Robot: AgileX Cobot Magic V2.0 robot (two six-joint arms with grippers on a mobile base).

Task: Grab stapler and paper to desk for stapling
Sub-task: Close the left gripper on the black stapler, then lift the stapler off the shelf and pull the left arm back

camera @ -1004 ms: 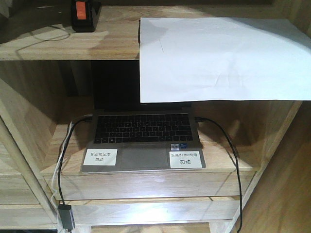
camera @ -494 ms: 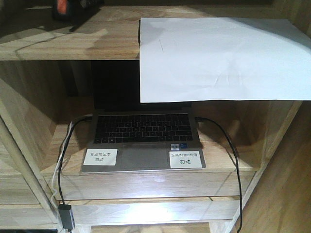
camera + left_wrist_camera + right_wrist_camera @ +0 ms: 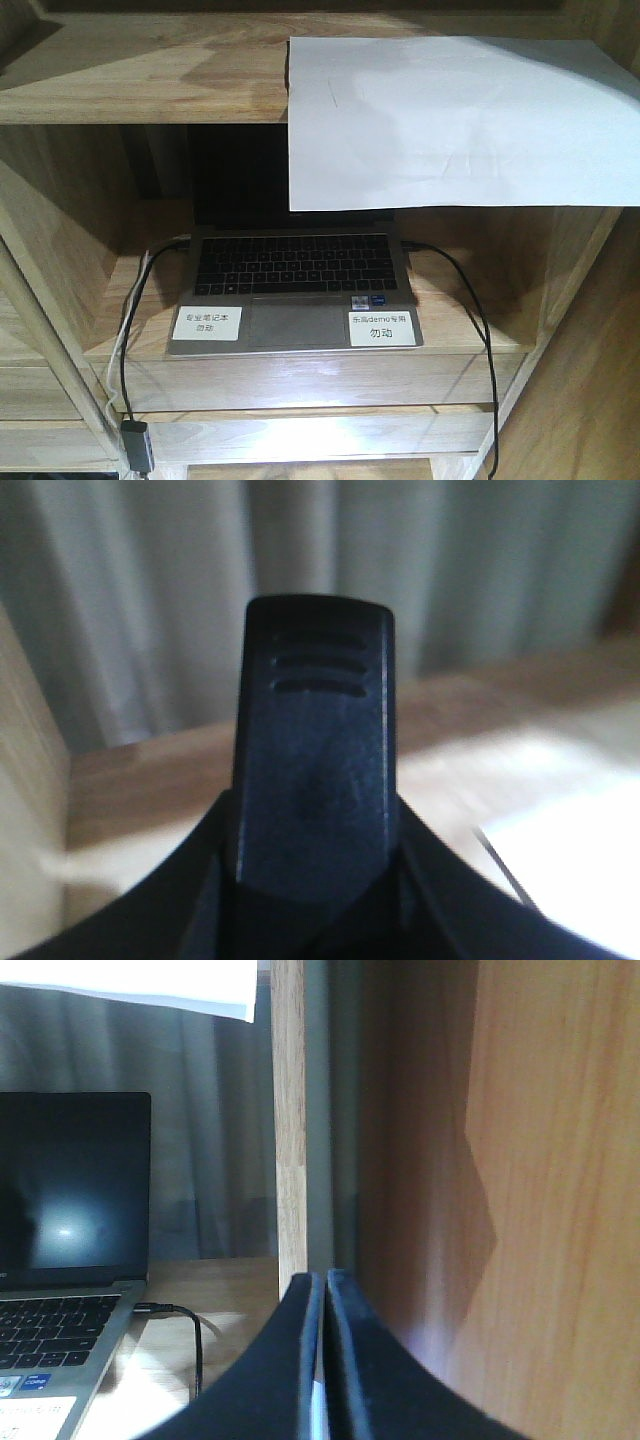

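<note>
The black stapler (image 3: pixel 315 710) fills the left wrist view, standing upright between the jaws of my left gripper (image 3: pixel 315 830), which is shut on it. The front view shows neither the stapler nor the left gripper. The white paper (image 3: pixel 450 120) lies on the upper shelf board with its front half hanging over the edge; it also shows as a white patch of paper (image 3: pixel 580 870) right of the stapler, and its paper edge (image 3: pixel 130 980) hangs above the laptop. My right gripper (image 3: pixel 325 1290) is shut and empty beside a wooden upright. The desk is out of view.
An open laptop (image 3: pixel 295 270) sits on the lower shelf with black cables (image 3: pixel 480 330) at both sides. The upper shelf board (image 3: pixel 140 90) runs across the top. A wooden side panel (image 3: pixel 540 1160) stands close on the right. Grey curtains (image 3: pixel 150 600) hang behind.
The stapler stood at the upper shelf's far left a second ago. It then rose and slid left out of the front view. The paper and laptop have not moved.
</note>
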